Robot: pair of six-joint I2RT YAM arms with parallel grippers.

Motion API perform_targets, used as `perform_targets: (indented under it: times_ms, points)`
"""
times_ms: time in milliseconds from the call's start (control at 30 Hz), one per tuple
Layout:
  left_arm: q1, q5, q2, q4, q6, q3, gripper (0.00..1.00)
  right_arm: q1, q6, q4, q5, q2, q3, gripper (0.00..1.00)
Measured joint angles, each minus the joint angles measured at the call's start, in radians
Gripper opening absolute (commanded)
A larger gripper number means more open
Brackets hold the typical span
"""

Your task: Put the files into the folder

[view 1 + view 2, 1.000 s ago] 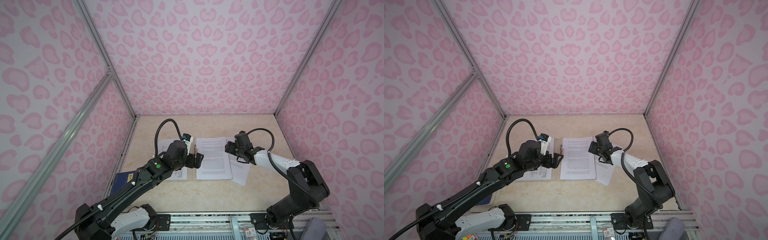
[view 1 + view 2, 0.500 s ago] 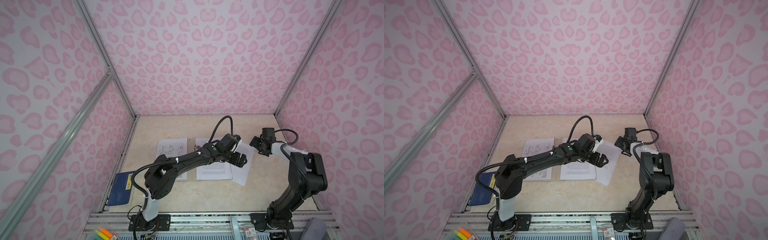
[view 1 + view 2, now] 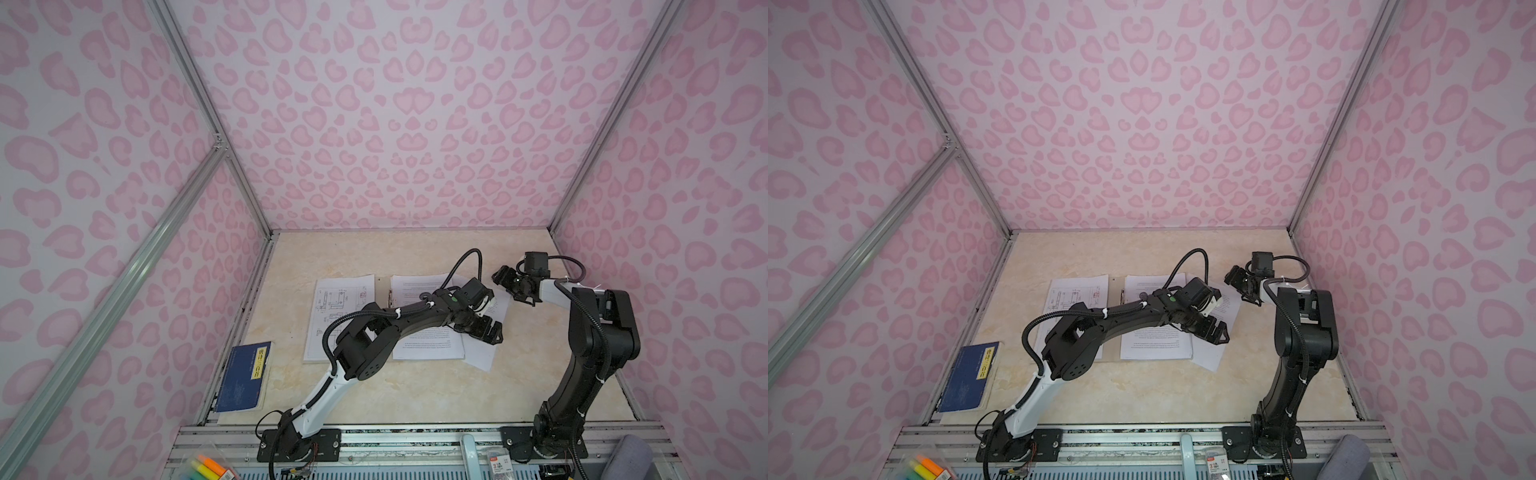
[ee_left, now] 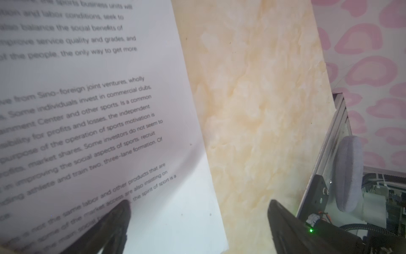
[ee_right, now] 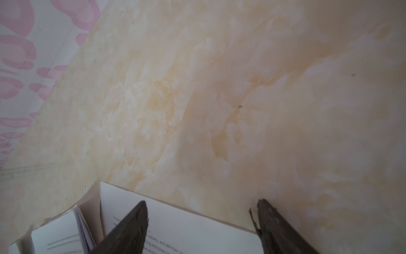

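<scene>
Left arm (image 3: 415, 322), newly outstretched across files (image 3: 482, 357)

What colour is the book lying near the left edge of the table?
Dark blue, with a yellow label strip. The book shows best in both top views.

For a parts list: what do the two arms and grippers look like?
Both are mostly black. The left arm has a white lower link, the right arm a white forearm. Black corrugated cables loop along each. A green light marks the left wrist. The left gripper and right gripper have dark tapered fingers.
</scene>
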State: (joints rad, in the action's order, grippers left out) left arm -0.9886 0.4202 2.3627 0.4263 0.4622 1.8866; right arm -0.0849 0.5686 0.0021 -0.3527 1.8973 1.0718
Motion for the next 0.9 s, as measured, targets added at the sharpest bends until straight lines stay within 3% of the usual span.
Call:
perform_targets:
  times_ms: [333,667,800,900]
  points:
    - [0.003,0.040,0.029,-0.041,0.002,0.013,0.98,-0.024,-0.001,-0.086,-0.141,-0.084,-0.079,0.82]
    - [0.008,0.062,0.038,-0.086,0.014,0.006,0.98,-0.100,0.059,-0.086,-0.301,-0.216,-0.235,0.97]
    - [0.011,0.074,0.038,-0.093,0.016,0.002,0.98,-0.100,0.078,-0.037,-0.353,-0.226,-0.275,0.90]
    - [0.011,0.078,0.038,-0.102,0.019,0.000,0.98,-0.100,0.124,0.038,-0.373,-0.226,-0.319,0.78]
